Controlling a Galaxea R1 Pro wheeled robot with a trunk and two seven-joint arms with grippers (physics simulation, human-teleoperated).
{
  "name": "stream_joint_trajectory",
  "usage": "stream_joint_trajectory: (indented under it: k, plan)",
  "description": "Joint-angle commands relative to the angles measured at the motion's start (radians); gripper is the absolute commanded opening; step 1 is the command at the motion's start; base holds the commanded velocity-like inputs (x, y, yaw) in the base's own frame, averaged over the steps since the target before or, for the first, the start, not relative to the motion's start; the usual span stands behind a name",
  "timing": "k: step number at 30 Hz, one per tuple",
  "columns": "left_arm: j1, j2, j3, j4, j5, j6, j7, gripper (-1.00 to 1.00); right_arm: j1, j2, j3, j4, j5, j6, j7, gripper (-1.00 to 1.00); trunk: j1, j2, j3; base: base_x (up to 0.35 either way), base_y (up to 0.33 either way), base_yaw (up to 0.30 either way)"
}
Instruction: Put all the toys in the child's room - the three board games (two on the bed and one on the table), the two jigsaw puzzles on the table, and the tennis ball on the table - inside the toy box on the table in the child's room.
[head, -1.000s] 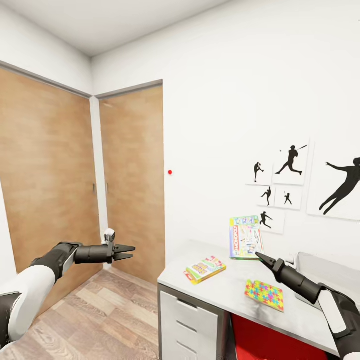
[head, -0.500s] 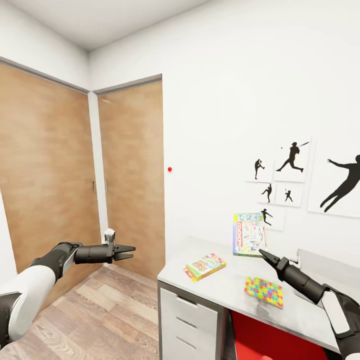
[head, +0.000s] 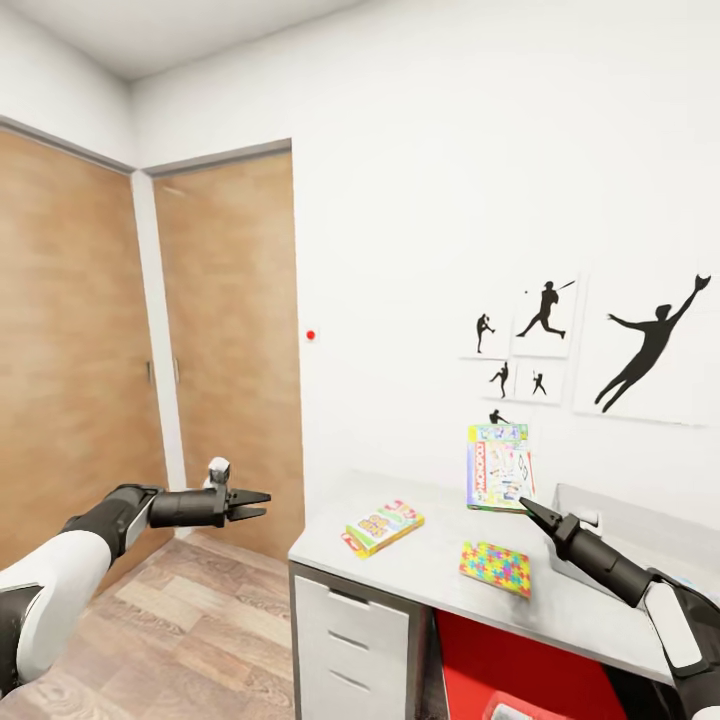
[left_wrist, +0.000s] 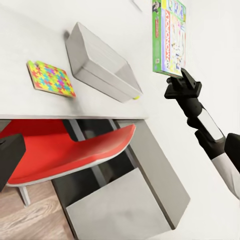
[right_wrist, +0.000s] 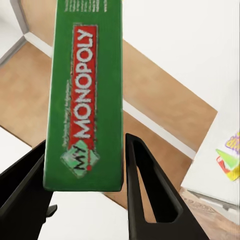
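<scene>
Carrying a board game (head: 499, 467), a green Monopoly box, upright above the table (head: 420, 570), pinched at its lower edge between the fingers of the right gripper (head: 527, 507); not yet over the toy box (head: 640, 530), the grey bin at the table's far right. Lying flat on the table and waiting: a second game box (head: 379, 526) near the left end, a jigsaw puzzle (head: 496, 567) nearer the middle. Judging most of the task as left. Showing nothing clearly inside the toy box (left_wrist: 102, 65), inside mostly hidden. Left gripper (head: 246, 505) hanging empty over the floor, fingers wide open. Tennis ball, bed games, other puzzle not made out
</scene>
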Motion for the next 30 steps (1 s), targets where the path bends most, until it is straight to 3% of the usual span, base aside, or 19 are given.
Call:
stream_joint_trajectory:
  k: [1, 19, 30]
  plan:
    - [0.000, 0.000, 0.007, -0.001, -0.011, 0.011, -0.006, 1.00, -0.001, 0.001, -0.002, 0.000, -0.005, 0.007, 0.002, -1.00, 0.000, -0.001, -0.001, 0.000, 0.000, -0.246]
    - [0.000, 0.001, 0.006, -0.001, -0.011, 0.011, -0.008, 1.00, -0.001, 0.000, -0.005, 0.002, -0.005, 0.007, 0.003, -1.00, 0.000, -0.001, -0.013, 0.000, 0.122, -0.254]
    - [0.000, 0.002, 0.006, -0.001, -0.011, 0.011, -0.007, 1.00, -0.001, 0.000, -0.006, 0.002, -0.005, 0.007, 0.003, -1.00, 0.000, -0.001, -0.019, 0.000, 0.013, -0.256]
